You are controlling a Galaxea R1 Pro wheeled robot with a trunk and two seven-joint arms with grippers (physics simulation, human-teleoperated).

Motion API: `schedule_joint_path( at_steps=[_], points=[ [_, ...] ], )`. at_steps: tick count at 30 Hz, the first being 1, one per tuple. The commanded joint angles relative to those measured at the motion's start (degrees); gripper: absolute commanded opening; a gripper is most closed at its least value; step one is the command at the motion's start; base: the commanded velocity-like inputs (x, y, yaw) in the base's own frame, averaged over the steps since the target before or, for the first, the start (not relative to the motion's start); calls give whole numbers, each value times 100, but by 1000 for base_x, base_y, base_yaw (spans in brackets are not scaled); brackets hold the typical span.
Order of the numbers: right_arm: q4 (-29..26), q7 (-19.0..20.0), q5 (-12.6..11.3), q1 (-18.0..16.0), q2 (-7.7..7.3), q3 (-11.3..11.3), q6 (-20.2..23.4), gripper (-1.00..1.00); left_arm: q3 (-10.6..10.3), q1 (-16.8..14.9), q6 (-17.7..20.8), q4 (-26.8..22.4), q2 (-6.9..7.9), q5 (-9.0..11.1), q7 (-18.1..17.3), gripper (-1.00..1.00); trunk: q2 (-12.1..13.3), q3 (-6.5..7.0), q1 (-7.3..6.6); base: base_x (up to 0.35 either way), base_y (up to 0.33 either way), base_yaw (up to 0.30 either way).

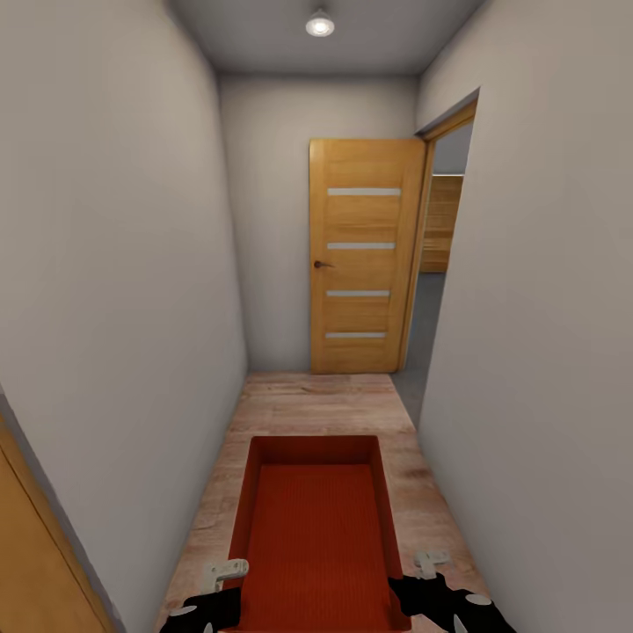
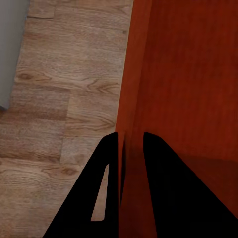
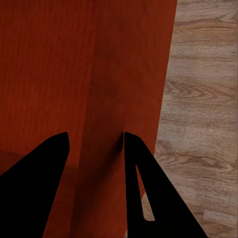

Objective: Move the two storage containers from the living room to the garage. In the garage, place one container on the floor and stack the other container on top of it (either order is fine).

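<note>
Left gripper [image 2: 131, 144] pinching left wall of orange-red storage container [image 1: 315, 527]; right gripper [image 3: 95, 144] pinching right wall. Wood-plank floor [image 1: 308, 404] beneath.

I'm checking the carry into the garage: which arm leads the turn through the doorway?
Right, probably: the open doorway lies on that side. Both grippers, left and right, clamp the storage container.

Narrow hallway with pale walls and wood-plank flooring.

Standing open at the far end, a light wooden door [image 1: 365, 255] with four frosted horizontal slits and a small dark handle; glowing above, a round ceiling lamp [image 1: 320, 24]; showing through the doorway [image 1: 440, 246] at right, more wooden slats and a grey floor; edging in at lower left, another wooden panel [image 1: 35, 563].
</note>
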Motion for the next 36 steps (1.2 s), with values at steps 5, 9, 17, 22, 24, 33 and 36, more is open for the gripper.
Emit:
schedule_joint_path(
  at_steps=[5, 9, 17, 22, 24, 33, 36],
  points=[
    [3, 128, -75, -3, 38, -33, 38, -100, 10, 0, -192, -19, -11, -128, 46, -100, -7, -9, 5, 325, 0, 0],
    [3, 128, -71, -3, 38, -35, 38, -100, 10, 0, -192, -19, -11, -126, 46, -100, -7, -9, 5, 325, 0, 0],
    [3, 128, -75, -3, 38, -36, 38, -100, 10, 0, -192, -19, -11, -127, 46, -100, -7, -9, 5, 325, 0, 0],
    [3, 128, -75, -3, 38, -31, 38, -100, 10, 0, -192, -19, -11, -126, 46, -100, -7, -9, 5, 325, 0, 0],
    [3, 128, -74, -3, 38, -31, 38, -100, 10, 0, -192, -19, -11, -126, 46, -100, -7, -9, 5, 325, 0, 0],
    [3, 128, -73, -3, 38, -32, 38, -100, 10, 0, -192, -19, -11, -128, 46, -100, -7, -9, 5, 325, 0, 0],
    [3, 128, -73, -3, 38, -36, 38, -100, 10, 0, -192, -19, -11, -128, 46, -100, -7, -9, 5, 325, 0, 0]
  ],
)
